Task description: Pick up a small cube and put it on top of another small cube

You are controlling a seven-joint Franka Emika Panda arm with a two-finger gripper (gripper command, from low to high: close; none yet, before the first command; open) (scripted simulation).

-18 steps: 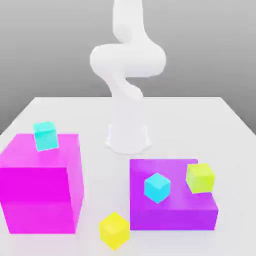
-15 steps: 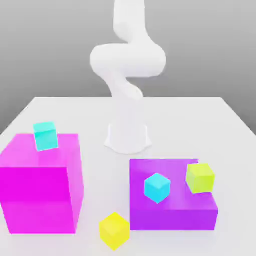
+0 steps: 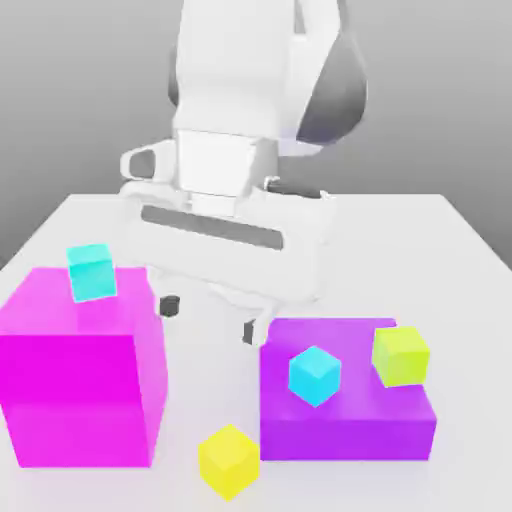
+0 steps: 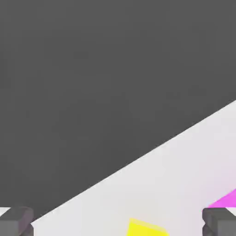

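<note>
The small yellow cube (image 3: 228,460) sits on the white table near the front, between the two big blocks; one corner of the yellow cube (image 4: 145,228) appears in the hand view. A small turquoise cube (image 3: 92,272) rests on top of the magenta block (image 3: 80,370) at the exterior view's left. My gripper (image 3: 211,318) hangs open and empty above the table, behind and above the yellow cube, with its dark fingertips (image 3: 170,305) spread wide. In the hand view the gripper (image 4: 117,223) shows both fingertips (image 4: 16,221) far apart.
A purple block (image 3: 350,420) lies at the exterior view's right, carrying a bluer cyan cube (image 3: 315,375) and a lime yellow-green cube (image 3: 400,355). The magenta block is taller than the purple one. An edge of the magenta block (image 4: 226,200) shows in the hand view.
The arm has swung forward and down from upright, so the hand now hangs low over the table between the blocks. No cube has moved.
</note>
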